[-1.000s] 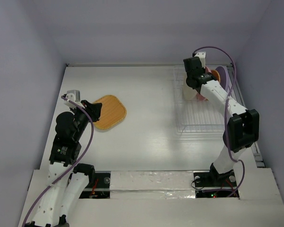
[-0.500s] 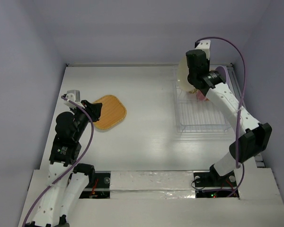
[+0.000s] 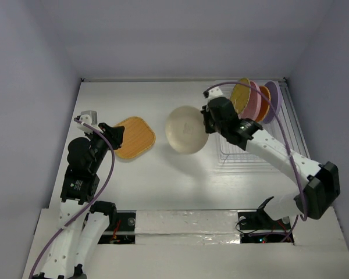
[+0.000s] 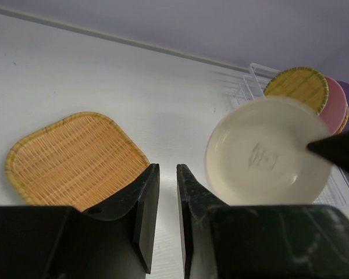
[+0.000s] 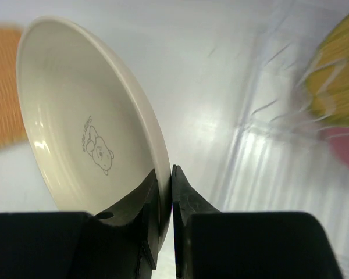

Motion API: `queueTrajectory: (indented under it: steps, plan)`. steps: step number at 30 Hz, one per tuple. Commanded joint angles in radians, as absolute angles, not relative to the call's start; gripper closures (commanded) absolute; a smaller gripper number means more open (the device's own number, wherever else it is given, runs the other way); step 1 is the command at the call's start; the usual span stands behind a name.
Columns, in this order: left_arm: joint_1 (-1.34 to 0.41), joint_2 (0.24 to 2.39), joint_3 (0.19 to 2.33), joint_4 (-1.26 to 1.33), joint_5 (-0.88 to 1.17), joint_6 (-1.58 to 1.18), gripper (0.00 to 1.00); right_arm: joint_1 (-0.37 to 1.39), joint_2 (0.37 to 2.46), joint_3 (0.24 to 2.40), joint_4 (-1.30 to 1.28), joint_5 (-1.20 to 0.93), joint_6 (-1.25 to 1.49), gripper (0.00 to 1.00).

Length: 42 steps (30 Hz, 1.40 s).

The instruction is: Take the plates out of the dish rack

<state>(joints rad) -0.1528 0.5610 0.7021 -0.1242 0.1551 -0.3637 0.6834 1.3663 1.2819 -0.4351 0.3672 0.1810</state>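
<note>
Plates number six. Four stand upright in the far end of the white wire dish rack [image 3: 250, 152]: a yellow woven plate [image 3: 240, 96], a pink plate [image 3: 253, 100], an orange plate [image 3: 264, 102] and a purple plate [image 3: 274, 96]. The right gripper [image 5: 164, 172] pinches the rim of a round cream plate [image 3: 186, 129], tilted above the tabletop [image 3: 163, 99] just left of the rack. A tan-orange rounded-square plate [image 3: 135, 137] lies flat beside the left gripper [image 4: 167, 170], whose jaws are nearly together and hold nothing.
</note>
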Motion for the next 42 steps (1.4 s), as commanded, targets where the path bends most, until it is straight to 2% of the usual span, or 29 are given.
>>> queueTrajectory:
  steps: [1,4,9,10,13,17,18,22,27,31,32,38,40,41,42]
  plan:
    - [-0.135,0.565,0.739,-0.077,0.170,-0.354,0.84,0.707,1.414,1.200,-0.338,0.168,0.219,1.00]
    - [-0.126,0.564,0.739,-0.078,0.169,-0.353,0.84,0.716,1.456,1.160,-0.311,0.112,0.229,1.00]
    - [-0.126,0.569,0.738,-0.075,0.175,-0.354,0.83,0.716,1.568,1.143,-0.272,0.136,0.262,0.98]
    - [-0.126,0.568,0.738,-0.075,0.175,-0.356,0.83,0.716,1.583,1.146,-0.270,0.159,0.265,0.96]
    - [-0.126,0.566,0.736,-0.075,0.176,-0.354,0.83,0.716,1.638,1.167,-0.297,0.210,0.276,0.79]
    - [-0.126,0.565,0.738,-0.075,0.179,-0.353,0.82,0.716,1.655,1.174,-0.310,0.261,0.282,0.71]
    - [-0.126,0.565,0.738,-0.075,0.178,-0.354,0.82,0.716,1.652,1.170,-0.310,0.262,0.282,0.64]
    - [-0.126,0.563,0.738,-0.075,0.181,-0.354,0.82,0.716,1.606,1.170,-0.302,0.273,0.282,0.55]
    - [-0.126,0.561,0.736,-0.075,0.181,-0.354,0.82,0.716,1.528,1.189,-0.296,0.322,0.288,0.56]
    - [-0.126,0.561,0.736,-0.074,0.184,-0.354,0.82,0.660,1.445,1.195,-0.276,0.400,0.308,0.85]
    - [-0.126,0.563,0.736,-0.074,0.184,-0.354,0.82,0.603,1.428,1.192,-0.258,0.405,0.311,0.99]
    - [-0.126,0.557,0.736,-0.074,0.189,-0.354,0.81,0.362,1.368,1.170,-0.183,0.393,0.350,0.98]
    - [-0.126,0.554,0.736,-0.074,0.190,-0.356,0.81,0.293,1.414,1.206,-0.193,0.393,0.347,0.89]
    - [-0.126,0.555,0.736,-0.074,0.190,-0.354,0.81,0.276,1.434,1.224,-0.212,0.388,0.344,0.79]
    - [-0.126,0.554,0.736,-0.074,0.189,-0.356,0.81,0.252,1.452,1.258,-0.219,0.385,0.339,0.74]
